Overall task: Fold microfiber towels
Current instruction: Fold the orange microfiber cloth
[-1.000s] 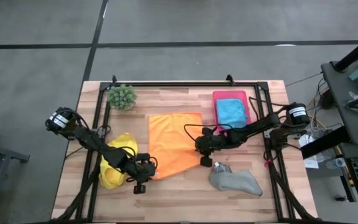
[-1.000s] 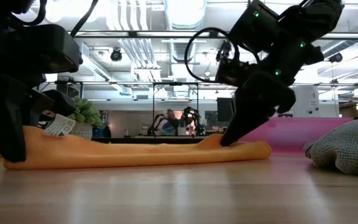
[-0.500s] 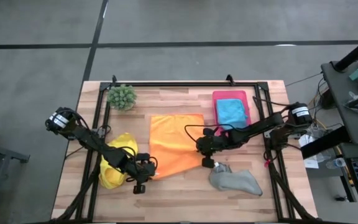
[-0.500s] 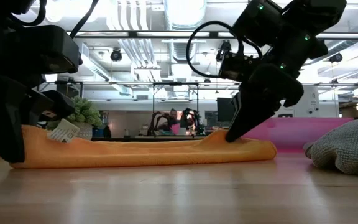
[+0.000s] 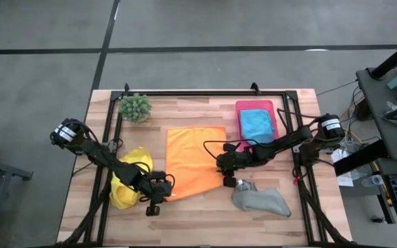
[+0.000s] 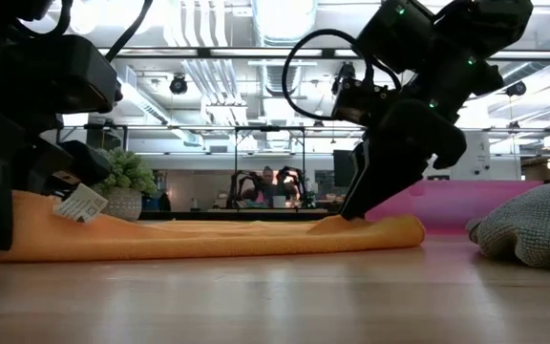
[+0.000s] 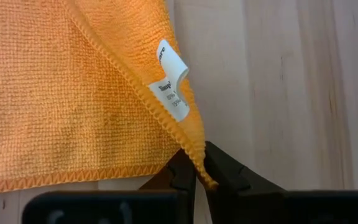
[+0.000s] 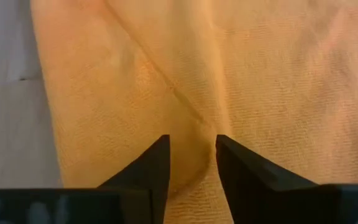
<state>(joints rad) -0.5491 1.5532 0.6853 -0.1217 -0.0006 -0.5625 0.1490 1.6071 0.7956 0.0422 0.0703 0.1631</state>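
On the left side of the desk (image 5: 205,207), the yellow towel (image 5: 128,184) is lying crumpled under the left arm. The left gripper (image 7: 194,177) is staying at the near left corner of the orange towel (image 5: 194,160) and is remaining closed on this corner, just beside the small white label (image 7: 171,79). In the low view that corner is now sitting about as high as a moment ago, so the cloth is still being held there.

In the middle, the orange towel is lying spread on the desk, and its far edge looks straighter than one second ago.

To the right, the right gripper (image 8: 191,163) is changing: it was pinching the near right corner of the orange towel, and now its fingers are standing apart over the cloth, with a small ridge of fabric between them. So it is closing again on this corner. I judge that the spreading step is ending and the folding can begin.

Further right, the grey towel (image 5: 262,200) is waiting in a heap near the front, and the blue towel (image 5: 256,125) is resting folded in the pink tray (image 5: 240,107).
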